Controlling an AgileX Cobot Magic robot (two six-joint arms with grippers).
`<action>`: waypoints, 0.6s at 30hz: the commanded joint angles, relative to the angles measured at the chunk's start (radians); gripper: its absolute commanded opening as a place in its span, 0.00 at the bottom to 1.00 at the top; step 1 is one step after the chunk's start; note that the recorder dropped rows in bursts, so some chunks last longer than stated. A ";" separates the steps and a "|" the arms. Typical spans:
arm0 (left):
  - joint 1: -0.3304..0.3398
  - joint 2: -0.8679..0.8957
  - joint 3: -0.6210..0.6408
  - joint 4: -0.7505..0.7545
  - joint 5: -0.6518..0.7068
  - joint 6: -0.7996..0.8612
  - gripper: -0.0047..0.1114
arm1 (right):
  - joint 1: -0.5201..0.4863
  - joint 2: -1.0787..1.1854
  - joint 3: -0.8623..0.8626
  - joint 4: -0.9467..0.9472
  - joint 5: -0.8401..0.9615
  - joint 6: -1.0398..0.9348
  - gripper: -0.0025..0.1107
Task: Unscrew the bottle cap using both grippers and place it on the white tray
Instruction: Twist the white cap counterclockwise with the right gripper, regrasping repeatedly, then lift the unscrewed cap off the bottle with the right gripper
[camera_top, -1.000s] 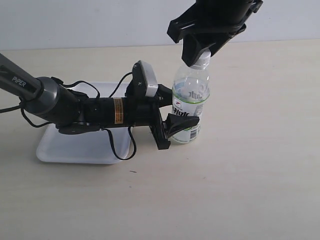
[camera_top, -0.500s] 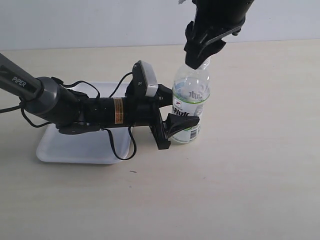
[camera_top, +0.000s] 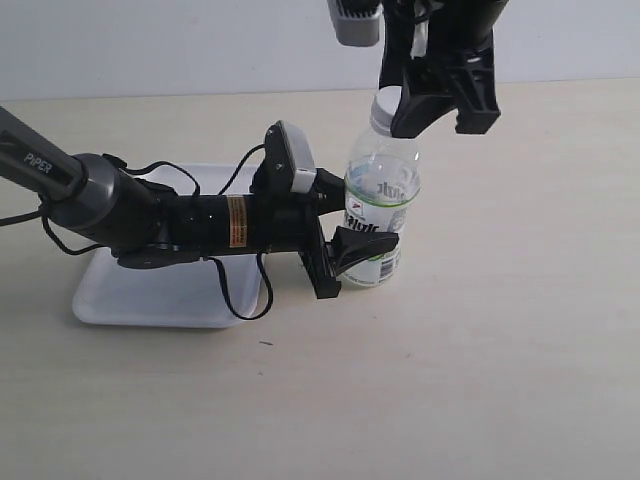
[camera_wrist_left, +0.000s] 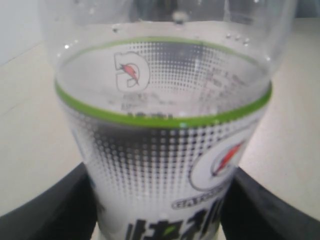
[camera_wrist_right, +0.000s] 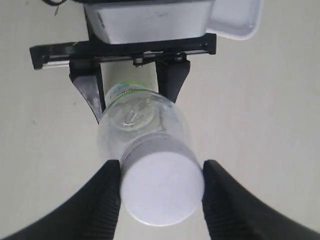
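The bottle (camera_top: 382, 190) is held upright a little above the table just right of the white tray (camera_top: 150, 300). My left gripper (camera_top: 365, 218) reaches in from the left and is shut on the bottle's labelled body (camera_wrist_left: 165, 125), with a black finger (camera_wrist_left: 45, 210) on either side. My right gripper (camera_top: 425, 115) comes down from above. In the right wrist view its two ribbed fingers (camera_wrist_right: 107, 200) press both sides of the white bottle cap (camera_wrist_right: 161, 185), which sits on the neck. Part of the cap (camera_top: 384, 106) shows left of the fingers in the exterior view.
The left arm and its cables (camera_top: 150, 215) lie across the tray. A corner of the tray (camera_wrist_right: 235, 20) shows beyond the left gripper in the right wrist view. Bare beige table (camera_top: 500, 330) surrounds the bottle on the right and in front.
The right gripper has turned around the cap, its body swinging from the left of the neck to the right. The bottle and the left arm have stayed put.
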 joint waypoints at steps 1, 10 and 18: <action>0.000 -0.002 0.007 0.027 0.038 -0.013 0.04 | 0.002 0.000 -0.002 -0.055 -0.005 -0.244 0.02; 0.000 -0.002 0.007 0.027 0.038 -0.013 0.04 | 0.002 0.000 -0.002 -0.055 -0.005 -0.579 0.02; 0.000 -0.002 0.007 0.027 0.035 -0.013 0.04 | 0.002 -0.002 -0.002 -0.067 -0.005 -0.873 0.02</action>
